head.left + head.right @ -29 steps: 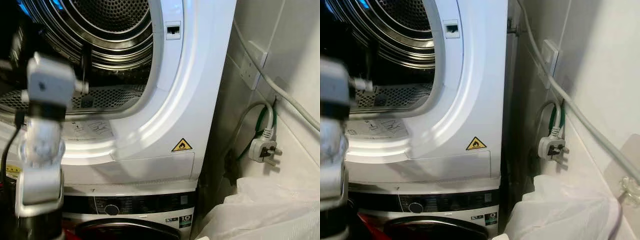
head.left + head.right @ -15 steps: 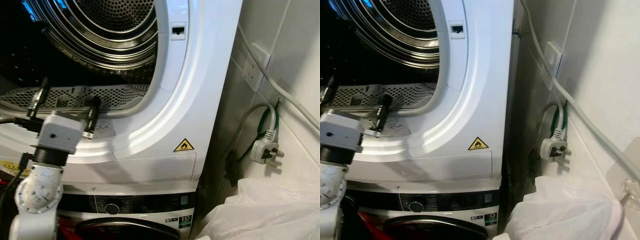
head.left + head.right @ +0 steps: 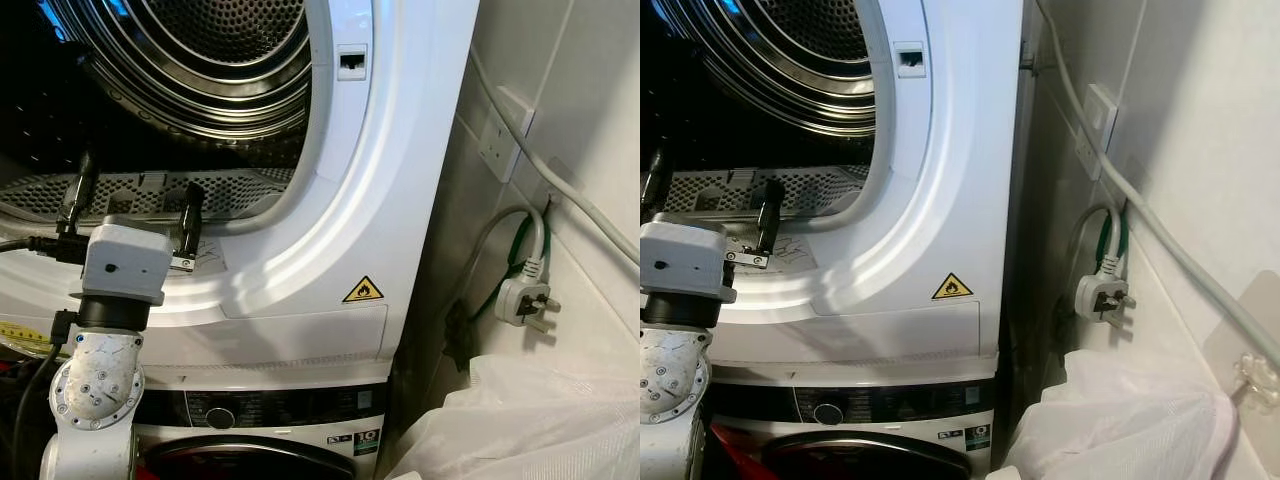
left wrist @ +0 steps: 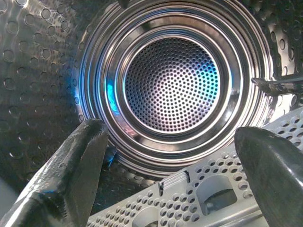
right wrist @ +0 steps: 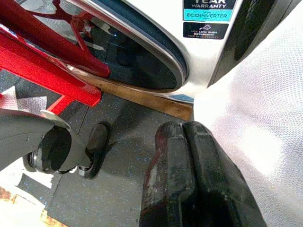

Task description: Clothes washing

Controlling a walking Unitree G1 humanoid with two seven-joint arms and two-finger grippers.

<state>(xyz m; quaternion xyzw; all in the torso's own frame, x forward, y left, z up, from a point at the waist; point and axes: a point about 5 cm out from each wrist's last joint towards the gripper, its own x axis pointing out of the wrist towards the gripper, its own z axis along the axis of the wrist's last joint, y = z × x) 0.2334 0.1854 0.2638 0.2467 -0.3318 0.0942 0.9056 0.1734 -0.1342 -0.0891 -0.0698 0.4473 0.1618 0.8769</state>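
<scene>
— Item one, left side?
— My left gripper point(image 3: 130, 205): raised at the mouth of the dryer point(image 3: 400, 150), jaws spread wide, holding nothing, pointing over the perforated lint grille point(image 3: 150, 190) into the steel drum point(image 4: 170, 85).

— Below the dryer?
— Washing machine point(image 3: 290, 410), stacked underneath, its control knob point(image 3: 220, 418) on the dark panel, door closed. Red frame point(image 5: 42, 66) stands before it on the floor.

— Right gripper?
— My right gripper point(image 5: 189, 179): hangs pointing down well above the floor, jaws pressed together, empty.

— Further right?
— White mesh laundry bag point(image 3: 530, 420) beside the machines; unplugged plug point(image 3: 525, 300) dangling on the tiled wall below a socket point(image 3: 503, 130).
</scene>
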